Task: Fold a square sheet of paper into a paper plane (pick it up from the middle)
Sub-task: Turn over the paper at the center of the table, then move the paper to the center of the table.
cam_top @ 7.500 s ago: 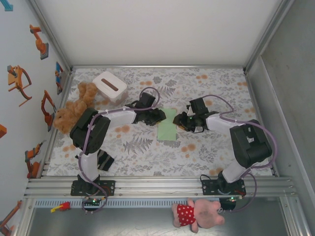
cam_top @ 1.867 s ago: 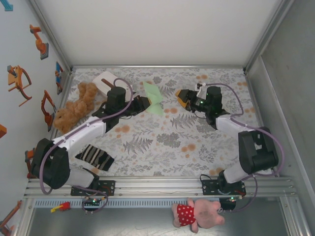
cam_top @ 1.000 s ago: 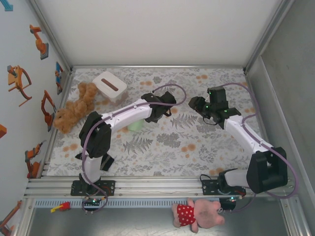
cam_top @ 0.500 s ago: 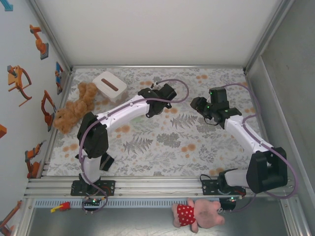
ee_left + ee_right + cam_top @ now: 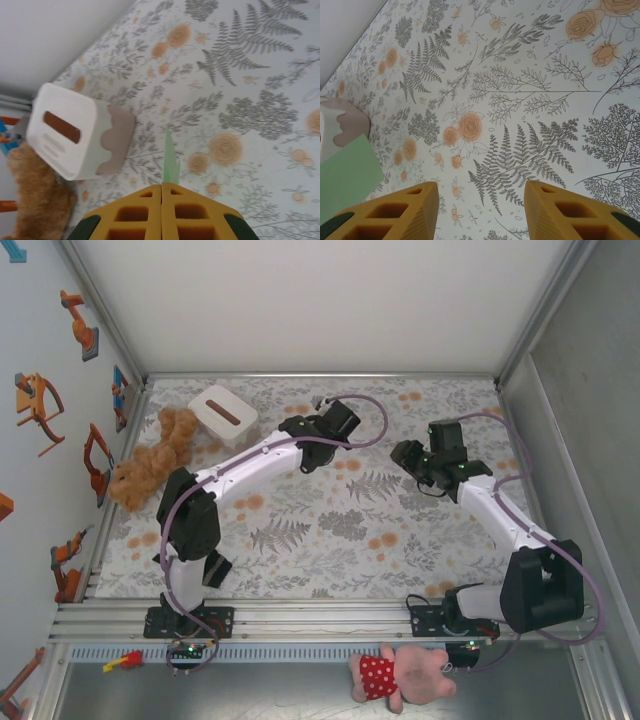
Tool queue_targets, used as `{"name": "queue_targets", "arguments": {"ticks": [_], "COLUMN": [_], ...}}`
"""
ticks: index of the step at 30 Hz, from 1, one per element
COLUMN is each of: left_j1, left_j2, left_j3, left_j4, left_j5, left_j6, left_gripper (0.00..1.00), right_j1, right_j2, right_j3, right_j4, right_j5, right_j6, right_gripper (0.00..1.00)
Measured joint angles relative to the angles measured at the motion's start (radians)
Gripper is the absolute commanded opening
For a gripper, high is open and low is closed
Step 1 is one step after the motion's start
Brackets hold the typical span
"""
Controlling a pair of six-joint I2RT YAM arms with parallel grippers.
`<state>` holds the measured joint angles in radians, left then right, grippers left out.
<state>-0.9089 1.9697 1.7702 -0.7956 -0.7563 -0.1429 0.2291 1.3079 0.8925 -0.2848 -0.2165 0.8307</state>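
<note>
Paper of a pale green [image 5: 170, 156] sticks out edge-on from the tips of the left gripper [image 5: 161, 188]. The gripper's yellow fingers are pressed together on it with no gap showing. In the left wrist view the sheet reads as a thin upright sliver against the floral table [image 5: 330, 540]. It sits over the far half of the table, between the middle and the far left corner. From the right wrist view a flat green face of the same paper shows at the lower left, just beside one finger.

The right gripper [image 5: 479, 188] hangs over the far right part of the table. Its two yellow fingers stand partly apart, with nothing between them but fern and rose print.

A white box with a dark slot [image 5: 222, 415] stands near the far left corner, close to the held paper but apart from it. A brown teddy bear [image 5: 150, 460] lies touching the box's near side, along the left edge.

A striped dark cloth [image 5: 213, 570] lies near the near left corner, partly hidden by the left arm. Past the near edge, a pink pig plush in a red spotted dress [image 5: 400, 675] lies on the metal ledge.
</note>
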Motion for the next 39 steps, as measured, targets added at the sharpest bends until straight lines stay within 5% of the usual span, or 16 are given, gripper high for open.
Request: {"name": "queue_targets", "arguments": {"ticks": [13, 22, 39], "left_j1": [-0.031, 0.048, 0.279], "left_j2": [0.048, -0.082, -0.435], "left_j3": [-0.153, -0.364, -0.891], "left_j4": [0.155, 0.359, 0.617], "left_j5": [0.461, 0.749, 0.827], "left_j6": [-0.29, -0.452, -0.78], "left_gripper": [0.41, 0.67, 1.0], "right_j1": [-0.017, -0.009, 0.368], "right_j2": [-0.027, 0.04, 0.528], "right_j3": [-0.047, -0.046, 0.292], "right_j4": [-0.022, -0.012, 0.057], "right_j5": [0.054, -0.008, -0.199], "right_j6": [0.044, 0.032, -0.095], "right_gripper": [0.47, 0.44, 0.26]}}
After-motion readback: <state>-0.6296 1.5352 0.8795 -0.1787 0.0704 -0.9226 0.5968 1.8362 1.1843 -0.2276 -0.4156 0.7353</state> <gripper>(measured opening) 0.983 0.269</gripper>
